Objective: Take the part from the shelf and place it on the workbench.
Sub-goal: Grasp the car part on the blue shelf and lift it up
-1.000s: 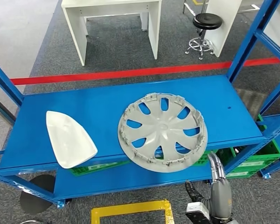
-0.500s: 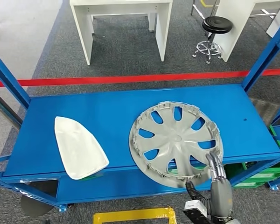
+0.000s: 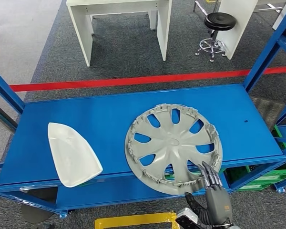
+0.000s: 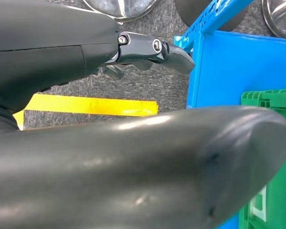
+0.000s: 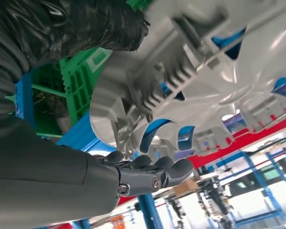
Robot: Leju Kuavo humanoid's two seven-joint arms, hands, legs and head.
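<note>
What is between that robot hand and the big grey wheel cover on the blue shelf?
Nothing visible. The right robot hand is at the near rim of the wheel cover, which overhangs the shelf's front edge. Its fingers reach over that rim.

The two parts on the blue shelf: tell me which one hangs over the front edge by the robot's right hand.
The grey spoked wheel cover: its rim overhangs the shelf front at the right hand. The white shell-shaped part lies far to its left.
</note>
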